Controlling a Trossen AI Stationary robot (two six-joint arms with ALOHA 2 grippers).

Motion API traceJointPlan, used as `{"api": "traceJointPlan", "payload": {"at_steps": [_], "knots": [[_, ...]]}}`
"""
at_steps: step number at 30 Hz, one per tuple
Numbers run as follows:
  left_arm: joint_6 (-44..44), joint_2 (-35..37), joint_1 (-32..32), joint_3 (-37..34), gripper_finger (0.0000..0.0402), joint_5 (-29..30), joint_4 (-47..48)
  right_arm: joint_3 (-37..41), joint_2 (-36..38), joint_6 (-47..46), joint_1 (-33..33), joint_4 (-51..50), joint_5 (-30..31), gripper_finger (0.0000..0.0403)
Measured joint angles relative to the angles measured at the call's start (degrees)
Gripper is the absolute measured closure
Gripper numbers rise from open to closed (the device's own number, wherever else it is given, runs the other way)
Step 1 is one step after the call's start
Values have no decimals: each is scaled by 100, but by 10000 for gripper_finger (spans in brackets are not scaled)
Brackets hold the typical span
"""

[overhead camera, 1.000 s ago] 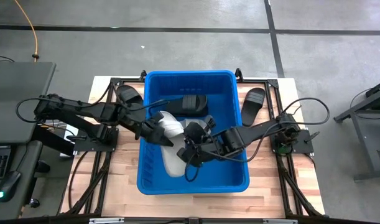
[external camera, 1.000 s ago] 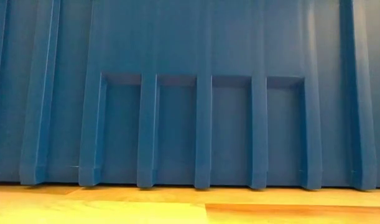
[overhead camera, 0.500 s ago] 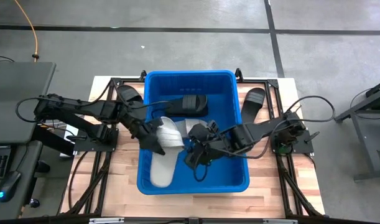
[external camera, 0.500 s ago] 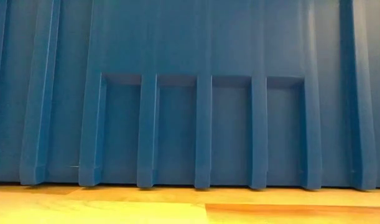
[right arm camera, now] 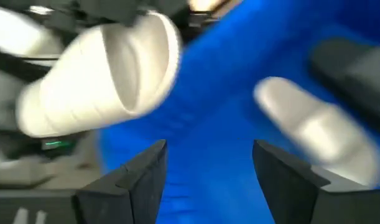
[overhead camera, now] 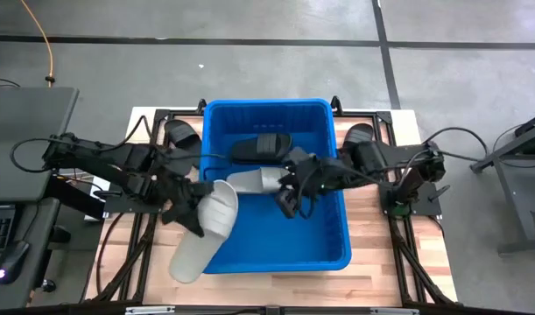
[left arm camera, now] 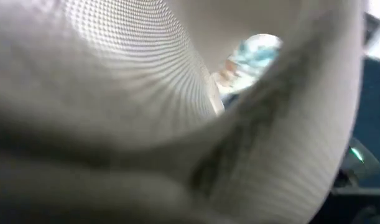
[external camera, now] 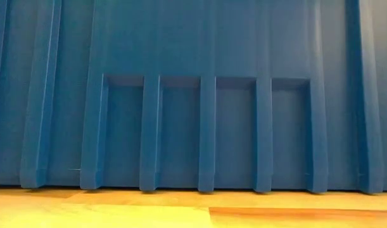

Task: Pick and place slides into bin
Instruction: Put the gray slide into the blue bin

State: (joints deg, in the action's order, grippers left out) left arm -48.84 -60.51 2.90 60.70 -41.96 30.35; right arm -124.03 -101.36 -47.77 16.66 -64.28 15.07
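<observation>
The blue bin stands mid-table and fills the low view. My left gripper is shut on a light grey slide at the bin's left wall; that slide also shows in the right wrist view. A second light grey slide and a black slide lie on the bin's floor. My right gripper hangs open above the bin, just right of the second grey slide, its fingers holding nothing. Two more black slides lie on the table on either side of the bin. My left gripper holds the light grey slide at its strap end, coming from the table's left. The slide fills the left wrist view and hides the fingers, so the kind of hold does not show. The slide slants across the bin's left wall, its other end outside the bin.
The bin takes up most of the wooden table's middle. Black frame rails run along the table's left and right sides. A grey desk with a keyboard stands left of the table.
My right gripper has opened, let go of the light grey slide that my left gripper holds, and drawn back toward the far right. My left gripper has carried that grey slide toward the table's left and near edge, from inside the bin to across its left wall.
</observation>
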Motion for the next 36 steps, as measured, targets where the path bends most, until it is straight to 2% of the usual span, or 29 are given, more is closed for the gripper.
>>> {"api": "traceJointPlan", "payload": {"at_steps": [3, 6, 10, 13, 23, 36], "knots": [[103, -6, -14, 3, 327, -436, -538, 2, -4, 189, -129, 762, -629, 179], [122, -66, 69, 1, 327, -555, -1167, 2, -42, 297, -247, 1289, -1098, 179], [36, -44, 116, 3, 327, -1064, -2038, 2, -89, 324, -366, 1438, -1197, 179], [-54, -40, 195, 1, 327, -969, -2407, 2, -121, 326, -426, 1386, -1217, 179], [164, -33, 195, 3, 327, -785, -2479, 4, -252, 344, -571, 2617, -1779, 193], [190, -39, 205, -2, 327, -775, -2701, 2, -513, -133, -583, 2971, -2132, 186]]}}
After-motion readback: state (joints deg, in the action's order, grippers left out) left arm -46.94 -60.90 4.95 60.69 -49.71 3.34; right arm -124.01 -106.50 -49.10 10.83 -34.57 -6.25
